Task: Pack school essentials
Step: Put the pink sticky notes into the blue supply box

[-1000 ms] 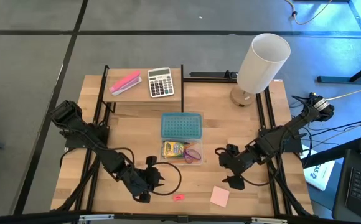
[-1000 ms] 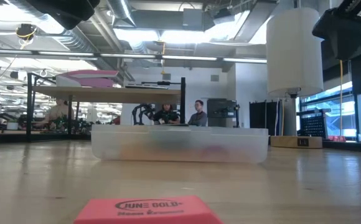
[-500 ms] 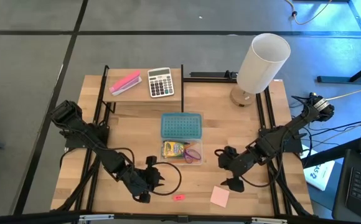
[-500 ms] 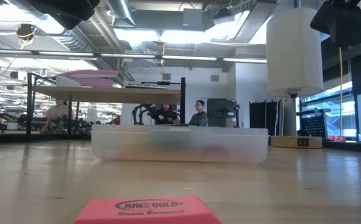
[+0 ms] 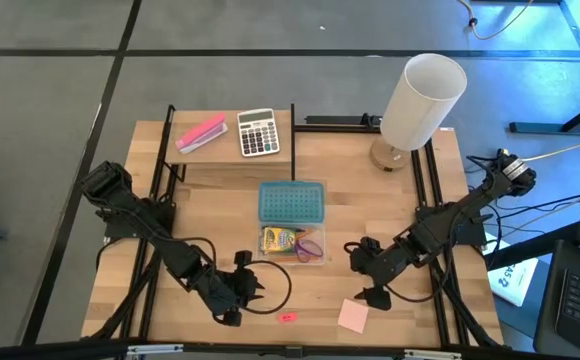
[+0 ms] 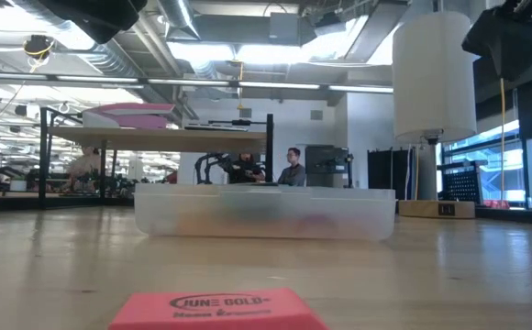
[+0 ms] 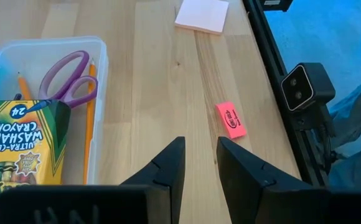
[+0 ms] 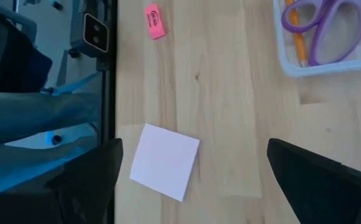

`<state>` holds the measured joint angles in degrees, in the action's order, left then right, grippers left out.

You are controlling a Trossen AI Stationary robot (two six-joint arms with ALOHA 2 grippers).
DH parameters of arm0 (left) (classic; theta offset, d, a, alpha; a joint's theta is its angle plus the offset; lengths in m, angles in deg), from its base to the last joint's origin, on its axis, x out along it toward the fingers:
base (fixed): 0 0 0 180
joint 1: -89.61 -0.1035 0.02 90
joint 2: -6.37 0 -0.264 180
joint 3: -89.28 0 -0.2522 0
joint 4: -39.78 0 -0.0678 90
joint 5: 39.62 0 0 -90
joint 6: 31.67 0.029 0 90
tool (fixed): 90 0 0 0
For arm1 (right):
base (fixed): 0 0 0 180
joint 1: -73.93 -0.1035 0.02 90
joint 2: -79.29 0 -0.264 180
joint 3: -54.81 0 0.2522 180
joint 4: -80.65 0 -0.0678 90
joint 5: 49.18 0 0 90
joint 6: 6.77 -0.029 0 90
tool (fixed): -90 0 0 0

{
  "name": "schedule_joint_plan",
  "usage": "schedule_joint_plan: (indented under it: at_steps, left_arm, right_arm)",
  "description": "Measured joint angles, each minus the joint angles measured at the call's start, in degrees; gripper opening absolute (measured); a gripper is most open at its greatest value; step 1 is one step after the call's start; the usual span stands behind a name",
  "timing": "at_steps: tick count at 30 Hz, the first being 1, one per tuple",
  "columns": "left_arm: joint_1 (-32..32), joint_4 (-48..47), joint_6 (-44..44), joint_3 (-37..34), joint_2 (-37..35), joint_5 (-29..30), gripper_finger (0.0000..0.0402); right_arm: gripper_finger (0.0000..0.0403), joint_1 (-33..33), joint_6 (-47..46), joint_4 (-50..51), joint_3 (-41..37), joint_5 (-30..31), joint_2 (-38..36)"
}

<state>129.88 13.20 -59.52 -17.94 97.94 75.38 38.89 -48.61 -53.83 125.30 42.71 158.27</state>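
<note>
From above I see my left gripper (image 5: 253,284), jaws narrowly parted and empty, near one tiny pink rubber eraser (image 5: 287,317). The wrist view shows one yellow-green cardboard crayon box (image 7: 20,144), one pair of purple-handled scissors (image 7: 68,78) and two orange pencils (image 7: 89,124) inside the clear plastic tray (image 7: 109,93). One pale pink sticky-note pad (image 5: 352,316) lies below my right gripper (image 5: 364,270), jaws spread wide.

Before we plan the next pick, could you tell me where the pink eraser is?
In the high view, the pink eraser lies on the table's near edge, between the left end effector and the sticky-note pad.
</note>
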Motion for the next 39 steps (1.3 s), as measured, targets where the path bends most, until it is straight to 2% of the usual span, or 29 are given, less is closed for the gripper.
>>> schedule_joint_plan:
  at_steps: [15, 19, 26, 39]
  left_arm:
    - [0.0, 0.0, 0.0, 0.0, 0.0, 0.0, 0.0085]
    - [0.0, 0.0, 0.0, 0.0, 0.0, 0.0, 0.0085]
    - [0.0, 0.0, 0.0, 0.0, 0.0, 0.0, 0.0085]
    - [0.0, 0.0, 0.0, 0.0, 0.0, 0.0, 0.0085]
  right_arm:
    - [0.0400, -0.8, -2.6, 0.0, 0.0, -0.1, 2.4]
    - [0.0400, -2.4, -3.3, 0.5, 0.0, 3.0, 2.4]
    - [0.0400, -4.8, -9.9, 0.6, 0.0, 8.6, 2.8]
    - [0.0400, -7.8, -11.1, 0.5, 0.0, 9.3, 9.8]
